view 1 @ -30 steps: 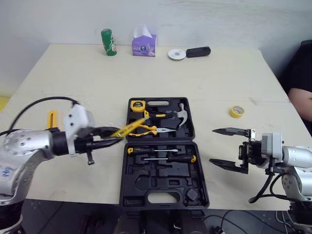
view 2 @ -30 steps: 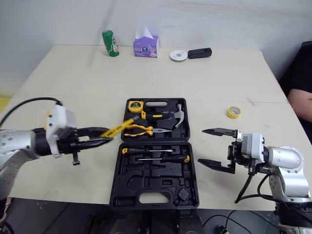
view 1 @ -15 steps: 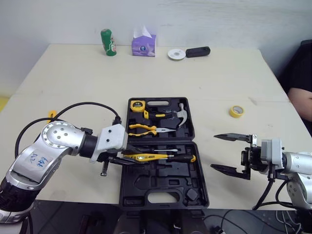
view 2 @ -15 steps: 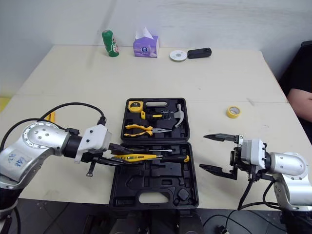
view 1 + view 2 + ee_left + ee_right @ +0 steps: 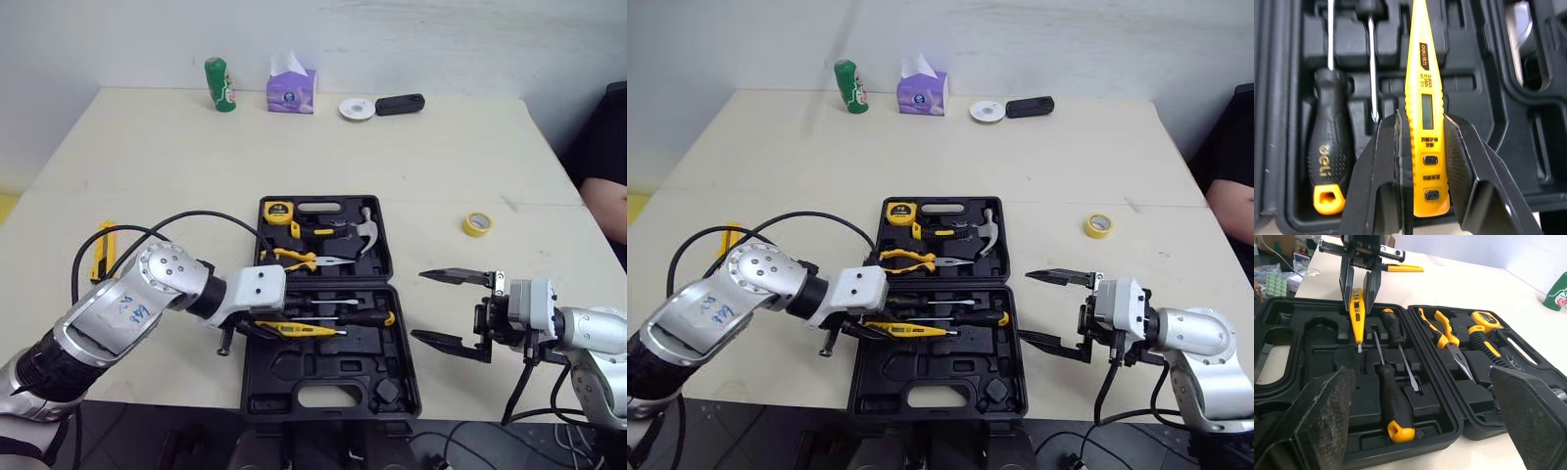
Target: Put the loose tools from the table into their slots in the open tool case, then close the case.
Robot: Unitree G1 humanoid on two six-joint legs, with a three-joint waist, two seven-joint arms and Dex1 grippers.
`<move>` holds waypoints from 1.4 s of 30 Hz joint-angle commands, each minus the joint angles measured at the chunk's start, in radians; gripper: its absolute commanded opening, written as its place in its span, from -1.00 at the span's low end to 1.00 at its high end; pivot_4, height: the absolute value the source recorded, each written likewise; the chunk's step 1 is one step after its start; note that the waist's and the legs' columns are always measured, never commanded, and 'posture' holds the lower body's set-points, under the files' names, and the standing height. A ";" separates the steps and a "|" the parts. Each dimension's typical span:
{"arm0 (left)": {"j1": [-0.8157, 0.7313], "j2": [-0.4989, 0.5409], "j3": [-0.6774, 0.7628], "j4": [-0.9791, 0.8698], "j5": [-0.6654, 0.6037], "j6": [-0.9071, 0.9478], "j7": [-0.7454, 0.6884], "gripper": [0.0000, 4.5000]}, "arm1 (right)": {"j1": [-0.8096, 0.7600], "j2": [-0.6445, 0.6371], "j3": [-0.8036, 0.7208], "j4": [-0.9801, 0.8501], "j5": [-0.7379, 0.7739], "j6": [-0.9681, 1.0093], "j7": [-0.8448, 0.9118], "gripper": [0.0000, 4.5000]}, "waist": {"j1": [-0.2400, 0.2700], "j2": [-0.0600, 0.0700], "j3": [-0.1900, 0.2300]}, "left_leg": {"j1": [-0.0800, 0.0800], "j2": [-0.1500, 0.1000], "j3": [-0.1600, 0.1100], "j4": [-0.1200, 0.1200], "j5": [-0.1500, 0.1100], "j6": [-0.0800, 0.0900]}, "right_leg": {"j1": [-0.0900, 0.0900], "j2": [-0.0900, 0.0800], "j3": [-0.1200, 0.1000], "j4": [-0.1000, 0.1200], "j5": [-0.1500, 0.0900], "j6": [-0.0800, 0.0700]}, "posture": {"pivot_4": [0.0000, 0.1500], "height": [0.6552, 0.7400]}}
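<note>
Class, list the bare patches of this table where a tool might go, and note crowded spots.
Widest bare patch: between the tool case and the back row of green can and tissue box. Also bare: between case and tape roll. Crowded: the case's near half, where the left jaws hold the yellow tester.

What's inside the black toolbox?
In the toolbox, the far half holds a tape measure, hammer and pliers; the near half holds two screwdrivers. The left gripper holds a yellow tester over that half, covering the slot underneath.
</note>
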State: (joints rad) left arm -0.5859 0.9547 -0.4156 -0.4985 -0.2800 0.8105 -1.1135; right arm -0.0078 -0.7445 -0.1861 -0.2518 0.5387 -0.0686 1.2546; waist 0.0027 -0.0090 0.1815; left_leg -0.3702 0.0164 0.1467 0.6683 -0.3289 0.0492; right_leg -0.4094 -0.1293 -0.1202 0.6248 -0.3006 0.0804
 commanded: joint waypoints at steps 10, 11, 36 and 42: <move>-0.049 -0.009 -0.060 0.000 0.076 0.031 -0.018 -0.74 | 0.014 -0.012 -0.015 -0.065 0.012 0.017 -0.028 1.00 | 0.000 0.000 0.000 | 0.000 0.000 0.000 0.001 0.000 0.000 | 0.000 0.000 0.000 0.001 0.000 0.000 | 1.00 1.00; -0.050 -0.012 -0.062 0.001 0.079 0.036 -0.015 -0.74 | 0.014 -0.012 -0.014 -0.065 0.011 0.018 -0.029 1.00 | 0.000 0.000 0.000 | 0.000 0.000 0.000 0.001 0.000 0.000 | 0.000 0.000 0.000 0.001 0.000 0.000 | 1.00 1.00; -0.063 -0.069 -0.122 -0.012 0.132 0.172 0.035 -0.74 | 0.014 0.000 0.006 -0.075 0.009 0.017 -0.051 1.00 | 0.004 0.000 0.000 | 0.000 0.000 -0.001 0.008 0.000 0.002 | 0.002 0.000 0.000 0.003 0.000 0.001 | 1.00 1.00; -0.067 -0.080 -0.121 -0.035 0.113 0.211 0.042 -0.74 | 0.007 0.001 0.012 -0.070 0.009 0.018 -0.050 1.00 | 0.005 0.000 0.000 | 0.000 0.000 -0.002 0.009 -0.001 0.002 | 0.003 0.000 0.000 0.003 0.000 0.001 | 1.00 1.00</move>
State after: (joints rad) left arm -0.6575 0.8746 -0.5123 -0.5361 -0.1690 0.9996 -1.0794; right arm 0.0074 -0.7431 -0.1648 -0.2879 0.5386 -0.0430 1.2072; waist 0.0080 -0.0094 0.1816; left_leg -0.3703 0.0167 0.1451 0.6778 -0.3295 0.0513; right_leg -0.4063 -0.1298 -0.1202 0.6278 -0.3001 0.0812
